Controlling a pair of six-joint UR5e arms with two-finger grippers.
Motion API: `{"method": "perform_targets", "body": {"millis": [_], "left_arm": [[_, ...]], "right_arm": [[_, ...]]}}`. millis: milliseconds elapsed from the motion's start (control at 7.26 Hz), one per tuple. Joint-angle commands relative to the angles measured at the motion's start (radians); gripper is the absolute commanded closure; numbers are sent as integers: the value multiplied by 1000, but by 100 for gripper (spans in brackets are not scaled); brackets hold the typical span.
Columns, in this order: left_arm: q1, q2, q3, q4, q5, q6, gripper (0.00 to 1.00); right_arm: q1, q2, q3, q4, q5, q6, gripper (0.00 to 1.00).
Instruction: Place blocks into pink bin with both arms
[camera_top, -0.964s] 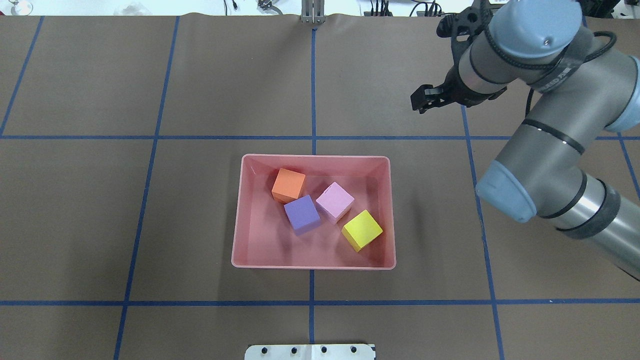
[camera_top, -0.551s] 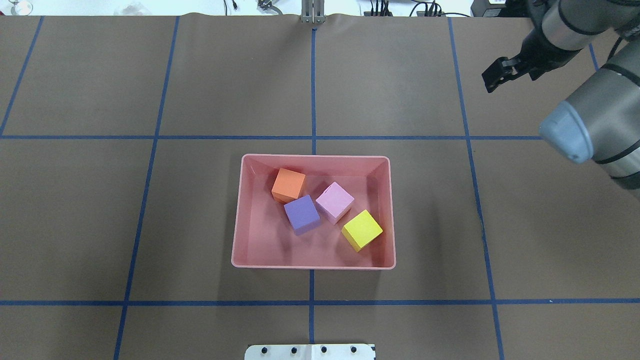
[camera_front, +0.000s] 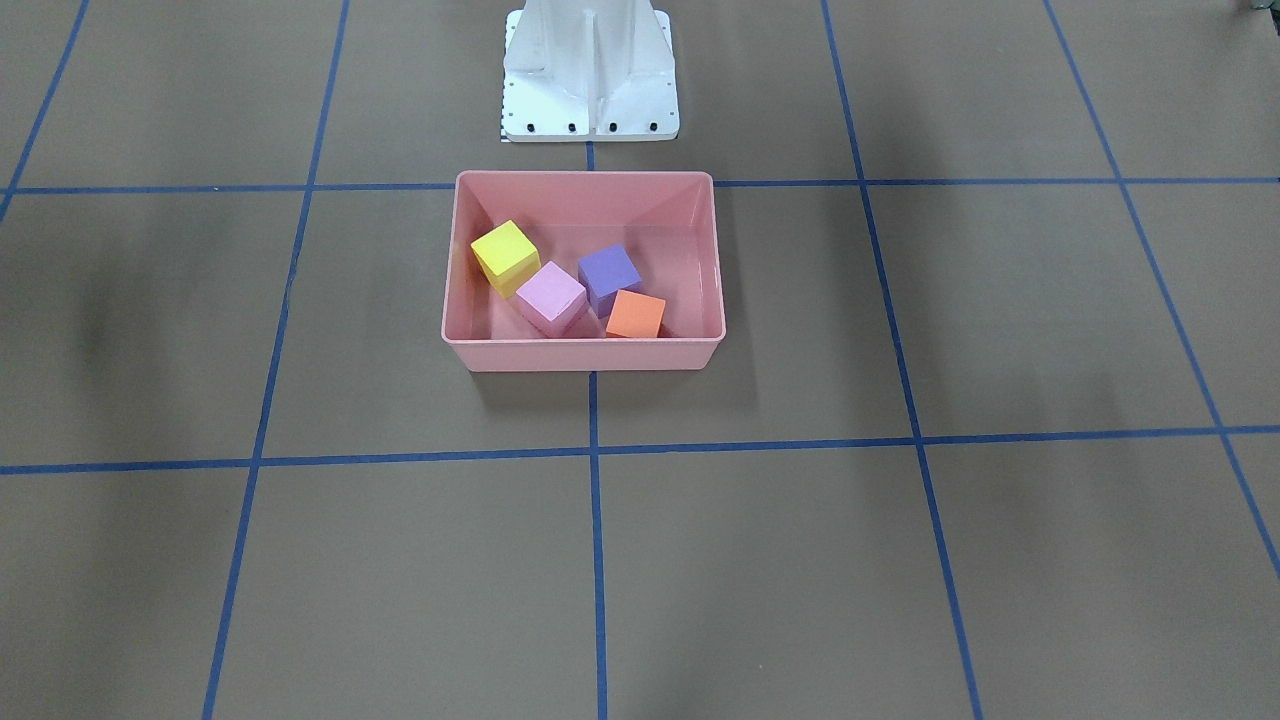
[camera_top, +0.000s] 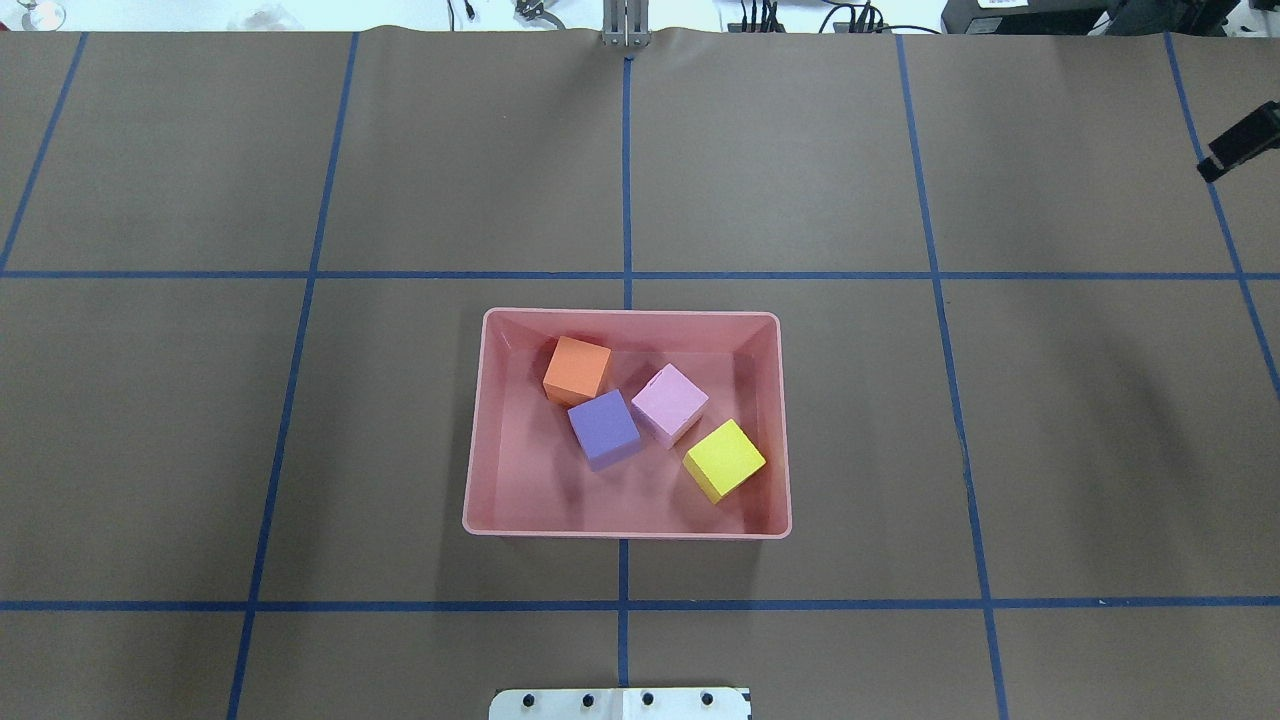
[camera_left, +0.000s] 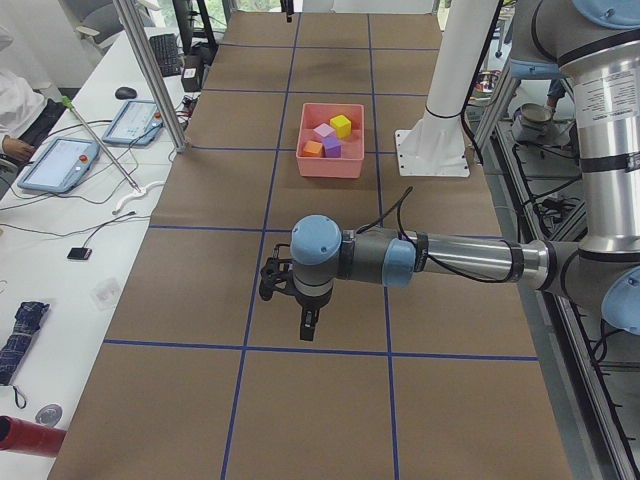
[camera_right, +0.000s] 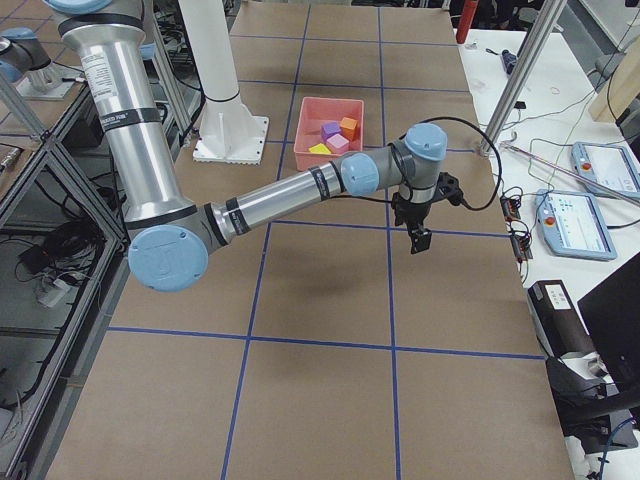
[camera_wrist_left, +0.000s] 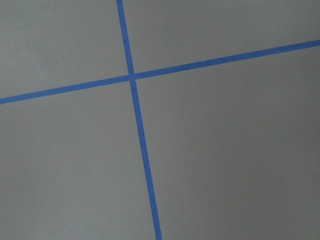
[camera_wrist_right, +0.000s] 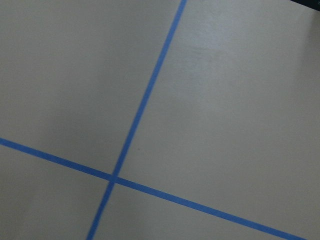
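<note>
Only the side views showed the arms: the left pincer hung over the table mid-frame, the right pincer right of centre; both were open. Overhead, one pink bin at centre held four cubes: orange block, purple block, light pink block, yellow block. One white pedestal stood near the bin at the front view's top

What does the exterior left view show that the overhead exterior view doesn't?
Only exterior left: the left arm stretched low over the table, the left gripper pointing down at bare paper well away from the bin, and the operators' desk with two tablets.
Both: the black tip of the right gripper at the overhead view's right edge and the left view's top edge.
Both: the pink bin holding the orange block, purple block, light pink block and yellow block.
</note>
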Motion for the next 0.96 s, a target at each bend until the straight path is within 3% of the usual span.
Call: {"method": "perform_targets", "body": {"millis": [0,276,827], "left_arm": [[-40,34,3,4,-12,-2,0],[-44,60,-12,0,-3,7,0],[-40,64,-28,-3,-6,7,0]], "right_arm": [[111,-160,-7,6,2,-88,1],[181,-286,-7,130,22,-76,1],[226,-264,15,107,0,-68,1]]}}
